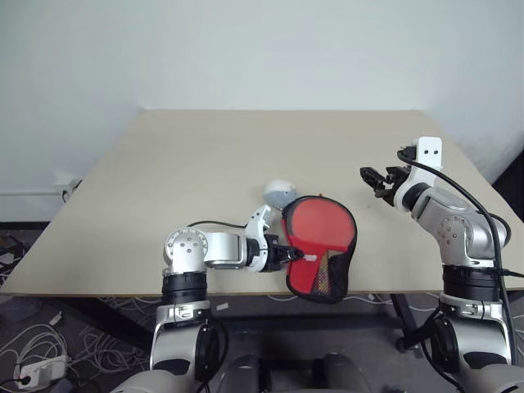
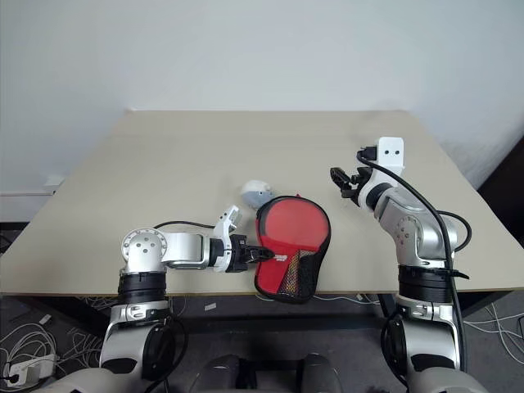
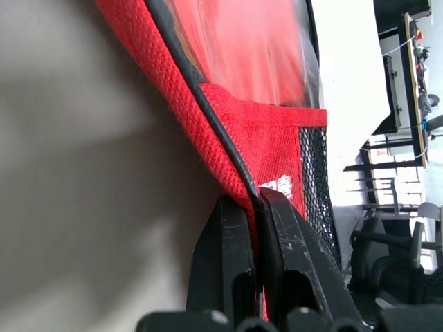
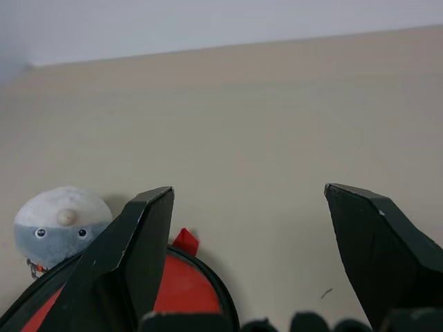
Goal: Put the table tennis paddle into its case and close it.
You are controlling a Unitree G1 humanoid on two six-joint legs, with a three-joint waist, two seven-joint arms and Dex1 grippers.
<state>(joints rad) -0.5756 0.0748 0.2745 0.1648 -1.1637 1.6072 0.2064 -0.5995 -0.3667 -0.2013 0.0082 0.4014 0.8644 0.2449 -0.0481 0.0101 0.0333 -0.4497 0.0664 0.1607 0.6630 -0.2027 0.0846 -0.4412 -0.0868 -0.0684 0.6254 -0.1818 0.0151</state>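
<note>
So the case point(image 1: 321, 247) is lying on the table point(image 1: 205, 172) down near the front edge, roughly at 6 o'clock of the tabletop, with its black mesh handle end hanging a bit past the edge. Red side with the clear panel faces up, and it's got a black rim all the way round. Can't honestly tell whether the paddle is inside – the red under the plastic could be either.

Left pincer point(image 1: 293, 255) comes in from the case's 9 o'clock and is pressed together on the case's edge, pinching the black piping right where it runs along the red fabric. In the left wrist view you can see the two fingers point(image 3: 228, 270) squeezed tight with the seam between them, a small white logo just beside.

Right pincer point(image 1: 370, 178) is up off the table around 2 o'clock from the case, well apart from it, fingers spread wide and holding nothing. Its wrist view looks out across bare table between the two fingers point(image 4: 138, 242).

There's also a little grey-and-white plush toy point(image 1: 278, 193) sitting at about 11 o'clock of the case – touching or just beside its rim, hard to say which
</note>
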